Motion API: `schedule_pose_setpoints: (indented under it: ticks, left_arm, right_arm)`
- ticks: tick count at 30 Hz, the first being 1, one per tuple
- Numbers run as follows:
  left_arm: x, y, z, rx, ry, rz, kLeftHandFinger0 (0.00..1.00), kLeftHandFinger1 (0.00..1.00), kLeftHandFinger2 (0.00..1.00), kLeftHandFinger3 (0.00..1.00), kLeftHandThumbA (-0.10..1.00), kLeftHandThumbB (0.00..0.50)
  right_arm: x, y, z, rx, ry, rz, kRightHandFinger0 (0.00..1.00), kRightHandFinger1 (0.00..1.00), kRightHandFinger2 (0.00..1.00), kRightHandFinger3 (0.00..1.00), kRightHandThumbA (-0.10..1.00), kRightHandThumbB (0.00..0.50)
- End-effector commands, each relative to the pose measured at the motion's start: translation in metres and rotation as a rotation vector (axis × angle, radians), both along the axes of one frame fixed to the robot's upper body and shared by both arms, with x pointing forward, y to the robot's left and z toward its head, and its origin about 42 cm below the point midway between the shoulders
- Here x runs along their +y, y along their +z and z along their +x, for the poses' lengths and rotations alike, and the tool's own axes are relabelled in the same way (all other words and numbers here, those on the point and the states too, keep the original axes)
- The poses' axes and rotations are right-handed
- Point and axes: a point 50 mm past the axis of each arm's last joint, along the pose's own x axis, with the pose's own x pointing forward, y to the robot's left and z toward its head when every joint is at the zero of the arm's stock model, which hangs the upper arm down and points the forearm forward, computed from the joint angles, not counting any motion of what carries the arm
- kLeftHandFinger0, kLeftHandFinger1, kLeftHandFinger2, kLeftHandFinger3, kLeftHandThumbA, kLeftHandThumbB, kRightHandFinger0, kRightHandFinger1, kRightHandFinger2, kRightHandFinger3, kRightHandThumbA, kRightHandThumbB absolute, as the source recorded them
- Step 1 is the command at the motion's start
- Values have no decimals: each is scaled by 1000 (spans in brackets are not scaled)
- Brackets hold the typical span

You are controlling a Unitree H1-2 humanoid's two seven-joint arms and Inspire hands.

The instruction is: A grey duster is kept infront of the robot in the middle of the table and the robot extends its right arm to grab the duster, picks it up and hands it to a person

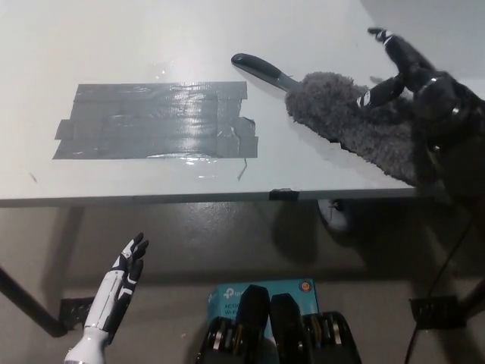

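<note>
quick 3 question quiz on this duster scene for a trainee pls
1. True or false: the black right hand is above the grey duster, fingers spread.
2. Where does the white left hand rest? A) on the tape patch B) below the table edge C) on the duster
3. What lies left of the duster on the table?

Key: 1 true; 2 B; 3 a grey tape patch.

table (151, 38) bare l. of duster (356, 121), tape patch (155, 121) flat
</note>
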Motion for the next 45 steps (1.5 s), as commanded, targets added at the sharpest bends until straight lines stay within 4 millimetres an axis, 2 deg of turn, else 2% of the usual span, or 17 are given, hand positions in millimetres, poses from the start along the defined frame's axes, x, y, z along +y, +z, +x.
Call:
schedule_pose_setpoints:
  ticks: [1,4,7,15,17,21,25,26,37,38,39,40,41,42,43,44,45]
  left_arm:
    - [-4,16,9,-94,-15,22,1000,1000,1000,1000,1000,357]
    - [-4,18,10,-93,-21,26,1000,1000,1000,1000,1000,334]
    - [-3,19,12,-96,-22,31,1000,1000,1000,1000,1000,309]
    - [-2,18,14,-91,-17,41,1000,1000,1000,1000,1000,284]
    - [-3,18,13,-90,-17,38,1000,1000,1000,1000,1000,280]
    - [-2,17,13,-89,-19,34,1000,1000,1000,1000,1000,280]
    - [-2,18,14,-94,-22,35,1000,1000,1000,1000,1000,277]
    - [-2,18,14,-92,-24,38,1000,1000,1000,1000,1000,289]
    - [-4,21,20,-104,-32,33,1000,1000,1000,1000,1000,299]
    - [-4,21,20,-100,-33,30,1000,1000,1000,1000,1000,301]
    - [-4,22,20,-99,-33,30,1000,1000,1000,1000,1000,301]
    - [-4,22,20,-101,-34,31,1000,1000,1000,1000,1000,302]
    - [-4,23,20,-102,-35,32,1000,1000,1000,1000,1000,303]
    - [-4,24,20,-103,-34,33,1000,1000,1000,1000,1000,303]
    - [-5,25,21,-107,-35,34,1000,1000,1000,1000,1000,302]
    - [-5,25,22,-110,-38,34,1000,1000,1000,1000,1000,301]
    - [-4,26,22,-111,-38,33,1000,1000,1000,1000,1000,301]
  right_arm:
    - [25,27,14,3,14,-23,1000,1000,1000,1000,1000,486]
    - [27,14,13,41,41,22,1000,1000,1000,1000,1000,482]
    - [28,5,11,71,55,38,1000,1000,1000,1000,1000,500]
    - [25,-1,11,110,68,47,1000,1000,1000,1000,1000,493]
    - [23,-6,13,115,48,-49,1000,1000,1000,1000,1000,500]
    - [8,-33,15,145,-18,-266,1000,1000,1000,1000,1000,500]
    - [-2,-43,14,169,-49,-337,1000,1000,1000,1000,1000,500]
    - [-7,-46,14,185,-65,-370,1000,1000,1000,1000,1000,500]
    - [-4,-60,10,187,-50,-407,1000,1000,1000,1000,1000,494]
    - [-3,-62,10,176,-44,-413,1000,1000,1000,1000,970,477]
    - [-1,-63,9,154,-40,-405,1000,1000,1000,1000,806,385]
    - [2,-65,9,119,-39,-368,1000,1000,1000,1000,567,371]
    - [3,-66,8,101,-38,-336,719,726,828,1000,272,358]
    - [4,-68,7,85,-35,-320,417,462,622,1000,78,330]
    - [4,-71,6,50,-28,-294,131,234,383,897,-78,297]
    - [3,-74,5,24,-18,-280,26,152,296,628,-96,241]
    - [3,-75,4,-2,-3,-259,1,191,365,455,-100,207]
